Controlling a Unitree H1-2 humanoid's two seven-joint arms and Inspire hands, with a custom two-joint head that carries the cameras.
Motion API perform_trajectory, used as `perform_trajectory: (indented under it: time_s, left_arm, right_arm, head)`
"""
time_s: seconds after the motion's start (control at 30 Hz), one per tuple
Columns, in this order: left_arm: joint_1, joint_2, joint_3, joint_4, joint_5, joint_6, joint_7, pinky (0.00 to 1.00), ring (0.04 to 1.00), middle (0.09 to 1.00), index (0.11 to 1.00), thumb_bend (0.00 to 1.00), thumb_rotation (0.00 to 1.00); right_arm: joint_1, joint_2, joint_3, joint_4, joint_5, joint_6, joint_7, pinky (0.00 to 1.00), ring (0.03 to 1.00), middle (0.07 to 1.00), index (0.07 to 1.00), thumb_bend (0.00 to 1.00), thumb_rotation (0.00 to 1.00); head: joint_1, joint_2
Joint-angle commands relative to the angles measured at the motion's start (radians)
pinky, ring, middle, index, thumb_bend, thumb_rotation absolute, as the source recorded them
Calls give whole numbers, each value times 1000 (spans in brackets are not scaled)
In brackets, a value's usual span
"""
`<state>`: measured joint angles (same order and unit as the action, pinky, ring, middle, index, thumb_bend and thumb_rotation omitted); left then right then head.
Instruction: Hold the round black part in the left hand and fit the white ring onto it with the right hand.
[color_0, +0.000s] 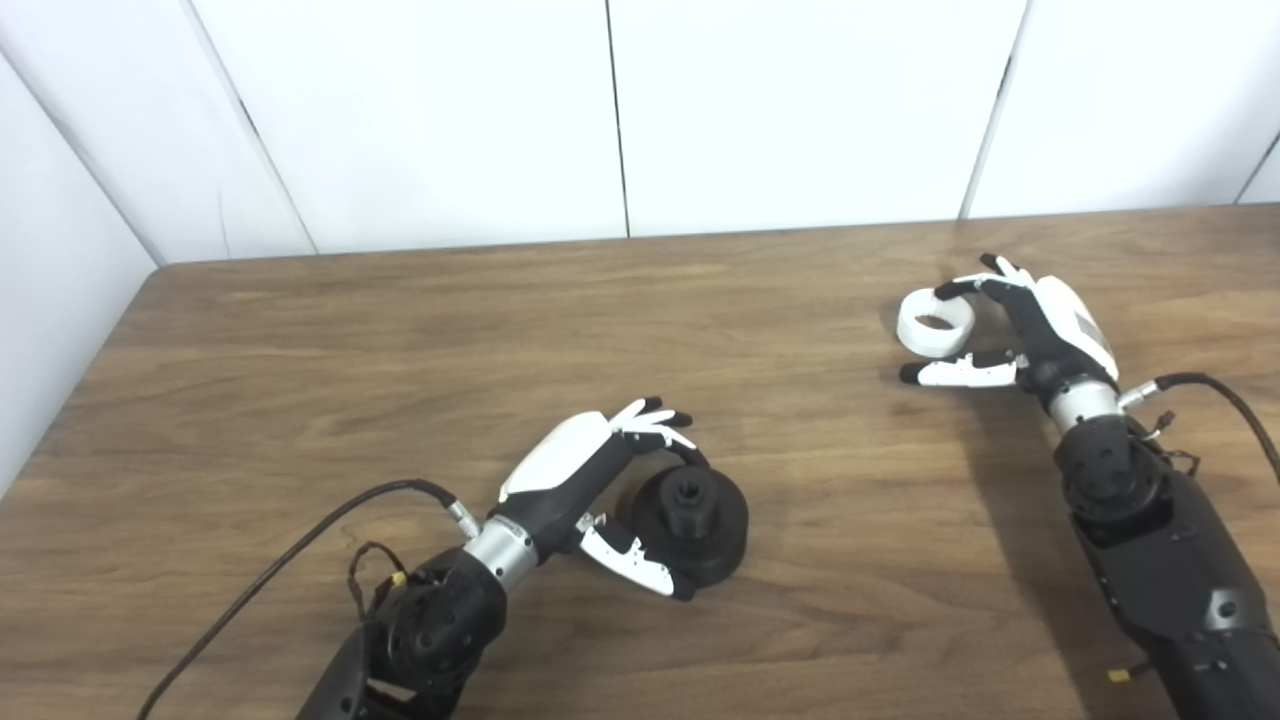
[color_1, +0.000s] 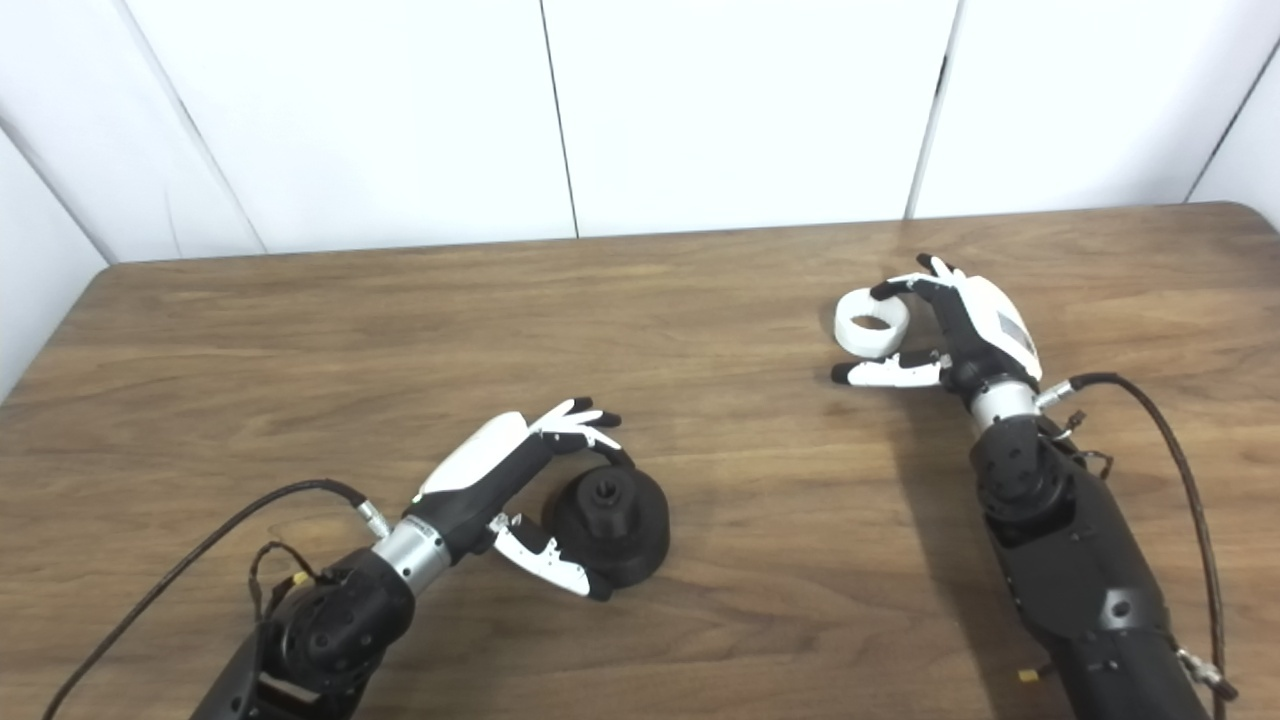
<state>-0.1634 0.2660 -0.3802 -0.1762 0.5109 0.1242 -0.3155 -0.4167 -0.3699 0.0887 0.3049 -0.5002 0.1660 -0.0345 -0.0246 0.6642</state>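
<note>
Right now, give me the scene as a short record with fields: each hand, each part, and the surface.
left hand: curled around the black part, fingers behind it, thumb in front
black part: round, resting on the table, socket facing up
right hand: closed around the white ring, fingers over it, thumb below
white ring: far right, apart from the black part, not yet fitted
table: wooden
</note>
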Motion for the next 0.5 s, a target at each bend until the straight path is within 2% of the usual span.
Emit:
perform_trajectory:
  time_s: [0.0, 0.23, 0.47]
  left_arm:
    - [6, 8, -5, 18, 26, -1, 3, 898, 1000, 917, 607, 890, 169]
    - [6, 10, -9, 21, 33, 13, 2, 906, 1000, 922, 608, 892, 168]
    - [5, 9, -9, 39, 29, -1, 12, 906, 1000, 923, 600, 892, 174]
  right_arm:
    - [-43, -17, -4, -2, 3, -22, -12, 1000, 1000, 973, 725, 967, 326]
    - [-39, -16, -10, -34, 25, -37, -15, 1000, 1000, 967, 723, 959, 324]
    - [-28, -18, -15, -96, 32, -28, -8, 1000, 1000, 955, 718, 964, 357]
  head:
    - [-1, 0]
    - [1, -1]
    - [4, -4]
